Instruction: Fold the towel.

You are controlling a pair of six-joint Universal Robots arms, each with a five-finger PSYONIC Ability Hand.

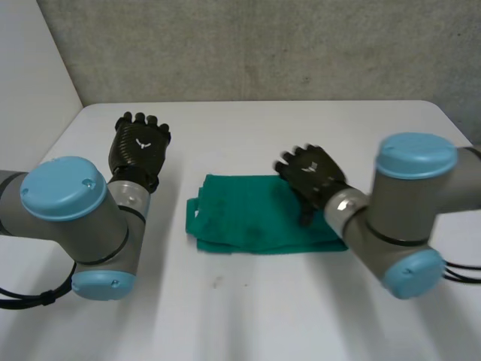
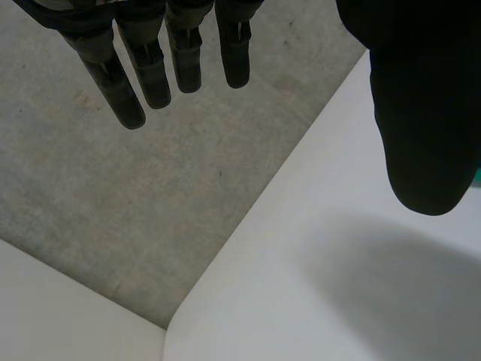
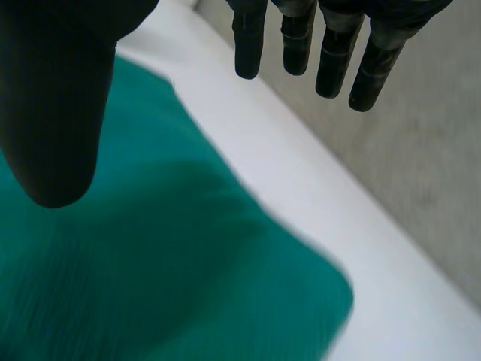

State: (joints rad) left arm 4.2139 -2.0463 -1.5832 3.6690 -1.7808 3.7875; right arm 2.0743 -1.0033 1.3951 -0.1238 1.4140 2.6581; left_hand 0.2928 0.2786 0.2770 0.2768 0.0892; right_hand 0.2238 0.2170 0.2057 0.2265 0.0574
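The green towel (image 1: 255,218) lies on the white counter (image 1: 301,316), about in the middle between the two arms. It is already folded into a flat rectangle, longer from side to side. At its end nearer the left arm the layers do not match exactly, and some edges stick out a little one under the other.

The left hand (image 1: 140,147) is over the bare counter at the left side, well apart from the towel. In the left wrist view its fingers (image 2: 135,83) are straight and spread, the thumb (image 2: 425,113) stands away from them, and nothing is between them, so this hand is released. Beneath it are the rounded corner of the counter (image 2: 338,286) and a grey wall (image 2: 113,188) behind.

The right hand (image 1: 312,177) is at the towel's end nearer the right arm, and it covers that part in the head view. In the right wrist view its fingers (image 3: 297,41) are straight and point over the far edge of the counter (image 3: 301,195), the thumb (image 3: 56,98) is over the green cloth (image 3: 188,263), and no cloth is pinched. This hand is released also. Whether its palm touches the towel or is only above it, I cannot tell.
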